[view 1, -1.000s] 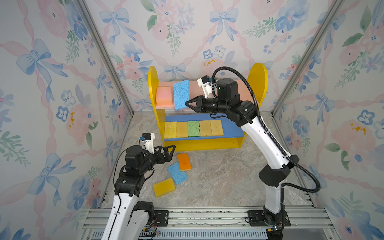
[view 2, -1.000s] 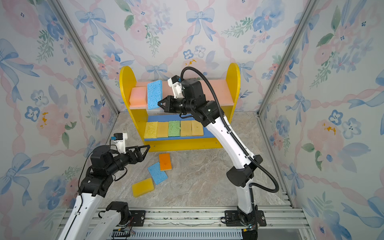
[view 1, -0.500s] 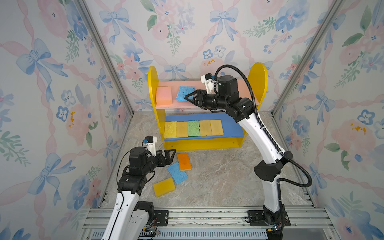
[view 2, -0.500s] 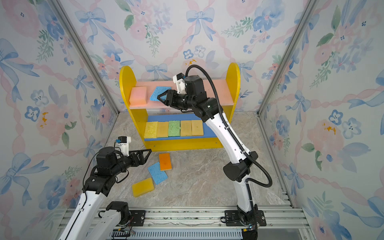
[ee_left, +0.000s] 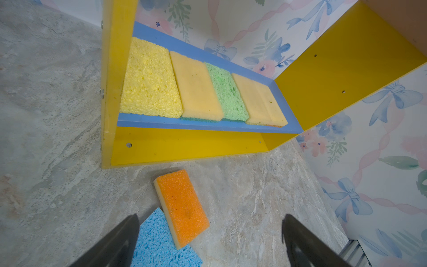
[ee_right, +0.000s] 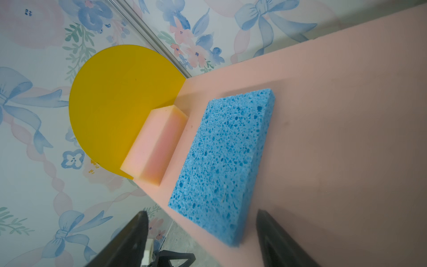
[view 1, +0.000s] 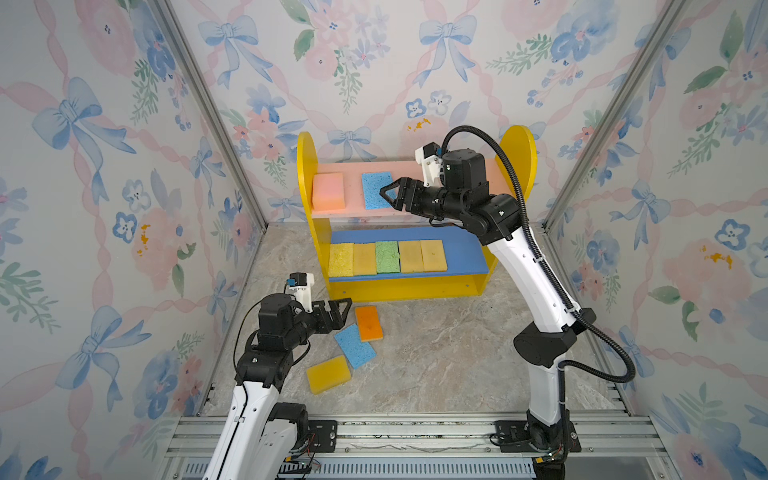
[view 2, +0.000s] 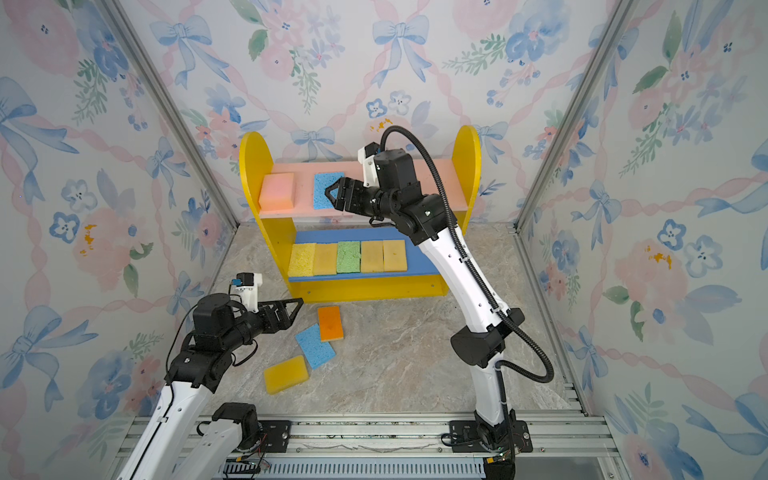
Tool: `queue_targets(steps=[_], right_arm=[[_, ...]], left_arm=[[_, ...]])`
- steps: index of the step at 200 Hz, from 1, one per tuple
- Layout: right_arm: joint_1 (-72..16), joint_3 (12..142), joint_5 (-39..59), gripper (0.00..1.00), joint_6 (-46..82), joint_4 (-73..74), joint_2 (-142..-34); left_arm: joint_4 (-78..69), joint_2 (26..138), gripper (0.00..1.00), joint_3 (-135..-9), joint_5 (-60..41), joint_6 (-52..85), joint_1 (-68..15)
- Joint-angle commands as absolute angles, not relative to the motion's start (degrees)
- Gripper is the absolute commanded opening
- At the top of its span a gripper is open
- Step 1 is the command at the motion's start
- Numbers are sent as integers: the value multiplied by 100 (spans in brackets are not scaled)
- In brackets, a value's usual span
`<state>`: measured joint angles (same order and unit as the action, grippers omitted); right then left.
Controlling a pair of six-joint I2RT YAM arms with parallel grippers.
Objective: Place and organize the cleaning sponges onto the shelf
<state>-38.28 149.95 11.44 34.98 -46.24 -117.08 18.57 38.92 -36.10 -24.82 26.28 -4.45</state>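
The blue sponge (view 1: 376,190) lies flat on the pink upper board (view 1: 409,168) of the shelf (view 1: 516,151). A gap separates it from the pink sponge (view 1: 328,191) at the board's left end. The right jaws stand wide at the blue sponge's right edge, over the board's front edge, holding nothing. Five sponges (view 1: 387,257) line the blue lower board (view 1: 463,249) from its left end. On the tabletop (view 1: 449,357), near the shelf's front left corner, an orange sponge (view 1: 369,323) overlaps a second blue sponge (view 1: 356,348), with a yellow sponge (view 1: 328,374) nearby. The left jaws hover beside the orange one, wide and empty.
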Motion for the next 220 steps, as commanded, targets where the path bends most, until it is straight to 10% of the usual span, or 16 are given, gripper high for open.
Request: queue_targets(steps=[1, 90, 166, 220], right_arm=[[-3779, 14992, 774, 77, 3254, -5208, -11827], [-3701, 14908, 2179, 80, 3791, -4147, -11934], [-2956, 9863, 1517, 87, 3338, -3083, -7618], [-2481, 7681, 2050, 90, 3284, -3458, -6004]], left_arm=[[1867, 3819, 98, -3533, -2514, 2505, -404], [1833, 4070, 98, -5154, -3059, 2988, -578], [1608, 6427, 98, -8925, -1794, 2980, -3094], [1610, 8865, 98, -11538, -2057, 3005, -3393]])
